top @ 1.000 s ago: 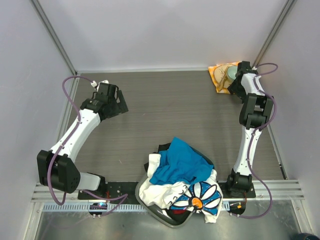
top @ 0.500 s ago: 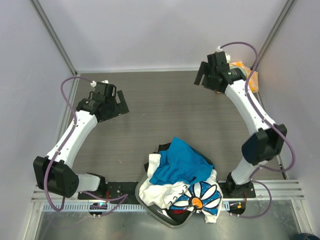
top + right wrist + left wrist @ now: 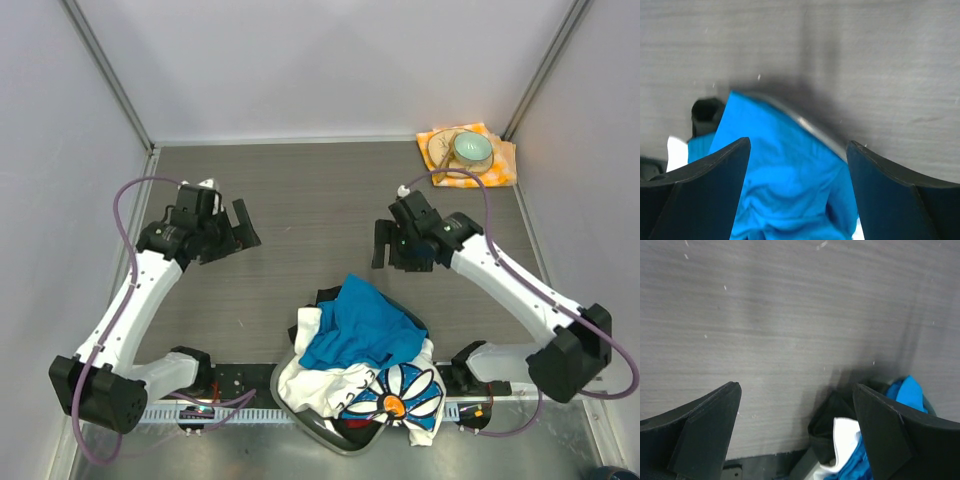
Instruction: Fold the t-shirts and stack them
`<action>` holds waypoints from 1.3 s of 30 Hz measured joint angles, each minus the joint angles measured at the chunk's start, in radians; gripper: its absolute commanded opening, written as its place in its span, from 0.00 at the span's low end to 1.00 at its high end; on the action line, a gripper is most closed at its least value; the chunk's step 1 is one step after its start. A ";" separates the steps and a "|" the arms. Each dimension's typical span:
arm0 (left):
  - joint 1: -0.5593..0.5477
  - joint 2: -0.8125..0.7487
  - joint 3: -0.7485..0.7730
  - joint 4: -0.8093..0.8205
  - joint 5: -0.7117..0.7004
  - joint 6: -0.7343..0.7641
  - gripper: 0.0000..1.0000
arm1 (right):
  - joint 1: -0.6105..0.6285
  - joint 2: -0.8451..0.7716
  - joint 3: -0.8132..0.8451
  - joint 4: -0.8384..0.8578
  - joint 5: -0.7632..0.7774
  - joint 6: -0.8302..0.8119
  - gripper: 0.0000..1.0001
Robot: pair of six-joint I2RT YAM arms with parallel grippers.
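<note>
- We see nothing folded or stacked yet; the blue t-shirt [image 3: 360,330] lies crumpled on top of the heap in the basket [image 3: 318,432]; the daisy t-shirt [image 3: 400,392] spills over its near rim
- The right gripper [image 3: 380,245] hovers just beyond the basket's far rim, jaws wide apart, empty
- The left gripper [image 3: 246,226] hangs well off to the basket's far left, spread wide, holding nothing
- We judge everything remains: lifting out, spreading, folding, stacking

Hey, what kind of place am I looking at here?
Probably a robotics lab test cell: left arm and right arm mounted on a grey table, plain white walls boxing it in, and a pile of t-shirts to practise on.
</note>
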 measured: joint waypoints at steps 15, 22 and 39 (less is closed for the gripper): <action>0.000 -0.001 -0.109 -0.037 0.130 -0.076 1.00 | 0.252 -0.164 -0.327 -0.061 0.003 0.193 0.82; 0.000 0.023 -0.109 -0.031 0.135 -0.090 1.00 | 0.311 -0.085 -0.397 -0.002 0.026 0.236 0.82; 0.000 0.094 -0.108 -0.022 0.122 -0.087 1.00 | 0.378 0.176 -0.317 0.056 0.010 0.232 0.01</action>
